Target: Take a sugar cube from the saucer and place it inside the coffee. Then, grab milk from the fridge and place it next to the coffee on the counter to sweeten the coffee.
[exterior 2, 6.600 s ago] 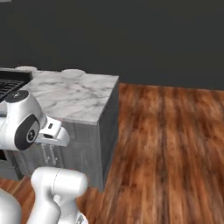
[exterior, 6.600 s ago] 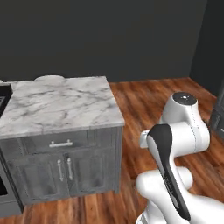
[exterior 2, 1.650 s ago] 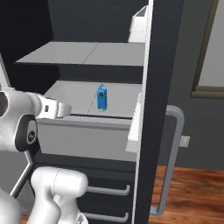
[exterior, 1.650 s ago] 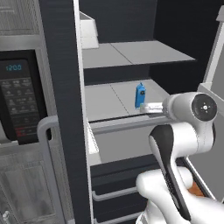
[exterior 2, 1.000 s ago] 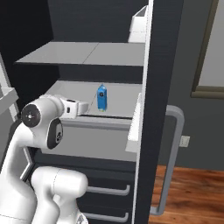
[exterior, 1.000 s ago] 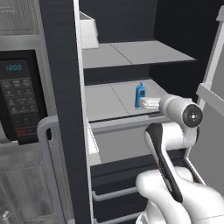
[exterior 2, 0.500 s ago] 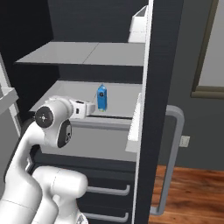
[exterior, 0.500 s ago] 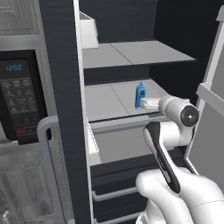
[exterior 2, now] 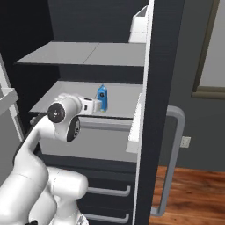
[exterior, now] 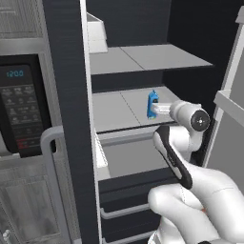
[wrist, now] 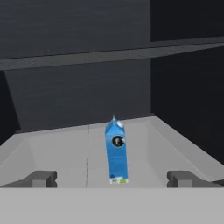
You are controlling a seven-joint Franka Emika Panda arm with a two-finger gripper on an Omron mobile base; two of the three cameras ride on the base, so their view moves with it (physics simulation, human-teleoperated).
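end effector (wrist: 111, 178) closer to milk (wrist: 116, 151), reaching into fridge (exterior: 143, 109)

Black microwave (exterior: 21, 107) with lit display, framed picture (exterior 2: 212, 48), wooden floor (exterior 2: 193, 193).

microwave display (exterior: 16, 74) reading "12:00", nothing else legible

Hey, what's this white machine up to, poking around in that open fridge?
It is reaching for the milk, a small blue carton standing upright on a grey shelf of the fridge. The gripper is open, with a finger on either side and the carton ahead between them, not yet grasped. To the left of the fridge is a black microwave.
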